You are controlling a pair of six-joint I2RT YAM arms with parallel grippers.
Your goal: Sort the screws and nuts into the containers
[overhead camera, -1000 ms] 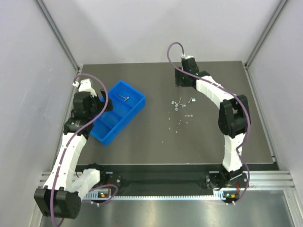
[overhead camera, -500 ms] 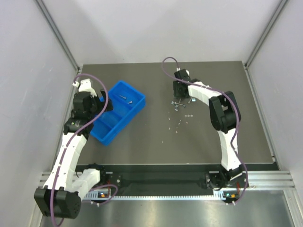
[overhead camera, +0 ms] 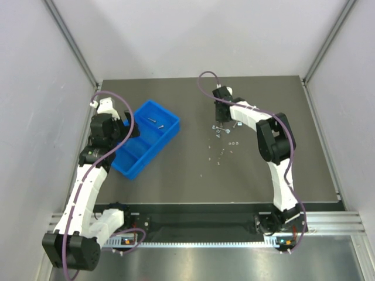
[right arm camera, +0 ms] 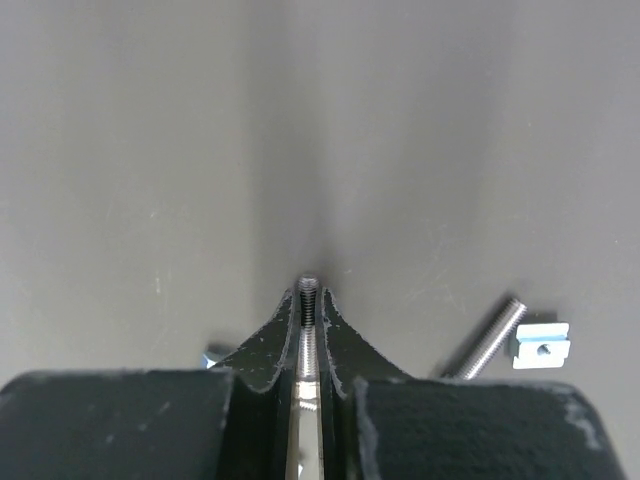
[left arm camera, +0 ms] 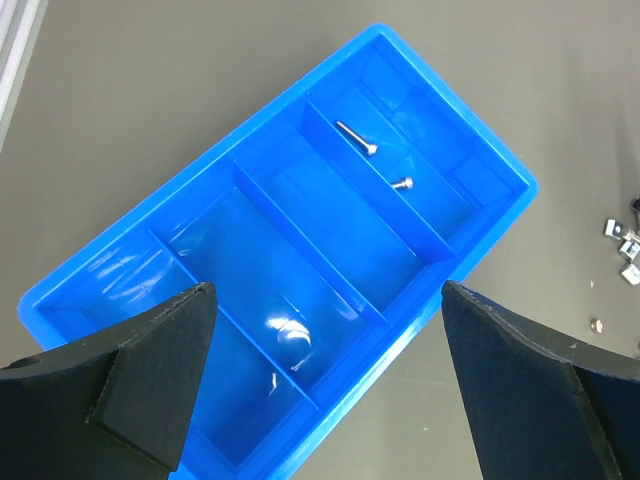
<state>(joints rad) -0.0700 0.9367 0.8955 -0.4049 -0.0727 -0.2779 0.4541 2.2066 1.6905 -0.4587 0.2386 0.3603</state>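
Pick-up step: right gripper (right arm camera: pixel 309 303) is clamped on a slender silver metal screw (right arm camera: pixel 307 362), down at the grey tabletop (right arm camera: pixel 150 150). Next it probably opens again, still down at the table. Left gripper (left arm camera: pixel 322 292) hangs wide open above the bright blue plastic tray at centre-left.

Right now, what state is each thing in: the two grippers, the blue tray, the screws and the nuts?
Blue tray: middle compartment bare; two screws lie in an end compartment.
Left gripper: open, empty, above the tray.
Right gripper: shut on a screw, tips down by the table.
Loose screw: flat on the table, beside a nut.
Nuts: scattered on the table, unsorted.
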